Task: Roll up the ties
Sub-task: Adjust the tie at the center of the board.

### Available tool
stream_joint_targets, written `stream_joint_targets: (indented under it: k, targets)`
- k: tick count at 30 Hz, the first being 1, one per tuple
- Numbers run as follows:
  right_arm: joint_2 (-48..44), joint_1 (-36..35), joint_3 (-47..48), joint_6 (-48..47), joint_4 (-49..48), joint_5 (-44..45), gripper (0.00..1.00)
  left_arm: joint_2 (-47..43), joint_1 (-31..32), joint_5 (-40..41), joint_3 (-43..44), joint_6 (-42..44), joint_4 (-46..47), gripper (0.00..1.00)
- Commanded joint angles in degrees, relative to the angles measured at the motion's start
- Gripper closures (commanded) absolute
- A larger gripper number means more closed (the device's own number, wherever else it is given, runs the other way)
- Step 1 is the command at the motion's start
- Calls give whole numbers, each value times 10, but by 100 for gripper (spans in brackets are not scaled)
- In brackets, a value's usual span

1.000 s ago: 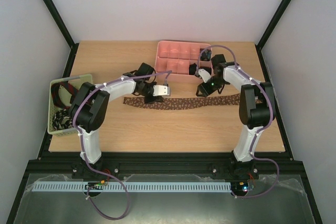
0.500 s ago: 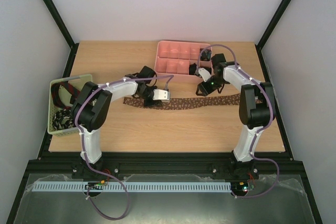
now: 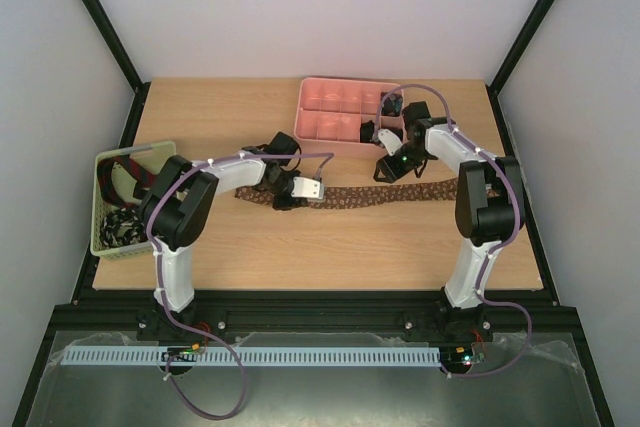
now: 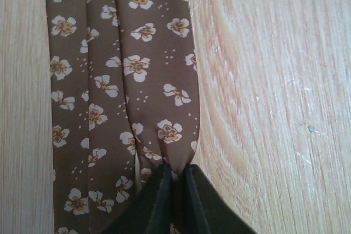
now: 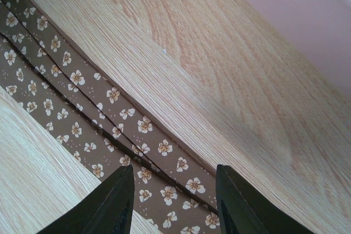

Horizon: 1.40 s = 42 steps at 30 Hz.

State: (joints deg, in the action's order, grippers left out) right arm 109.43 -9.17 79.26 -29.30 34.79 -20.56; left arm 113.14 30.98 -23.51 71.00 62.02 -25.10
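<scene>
A brown tie with small pale flowers (image 3: 350, 197) lies stretched across the table. My left gripper (image 3: 290, 197) is low at its left part, shut and pinching the tie's edge (image 4: 164, 135) between its fingertips (image 4: 159, 190). My right gripper (image 3: 393, 167) hovers over the tie's right part, open, with the tie (image 5: 109, 113) showing between its two fingers (image 5: 109, 206). Other ties, a red-striped one (image 3: 122, 172) and a black-and-white patterned one (image 3: 120, 225), lie in the green basket.
A pale green slotted basket (image 3: 100, 244) stands at the table's left edge. A pink compartmented tray (image 3: 335, 92) stands at the back centre, just behind my right gripper, with a dark item in a right compartment (image 3: 392, 102).
My left gripper has moved left and down along the tie onto its left part and turned. The right arm has stayed in place.
</scene>
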Motion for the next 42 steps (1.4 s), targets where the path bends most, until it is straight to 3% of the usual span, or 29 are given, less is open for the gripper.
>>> stream_joint_targets:
  k: [1,9,28,40,42]
  targets:
    - [6,3,10,0,14,-1,58,0,3,1,6,-3,-10,97]
    - [8,7,13,1,15,1,59,-20,-6,-15,33,-48,13,98]
    - [8,13,13,-1,22,-3,60,6,-41,2,48,-46,39,98]
    - [2,13,10,-18,39,-20,60,30,-29,10,41,-1,24,93]
    - [-4,13,8,-21,38,-16,60,29,-29,21,38,-1,25,87]
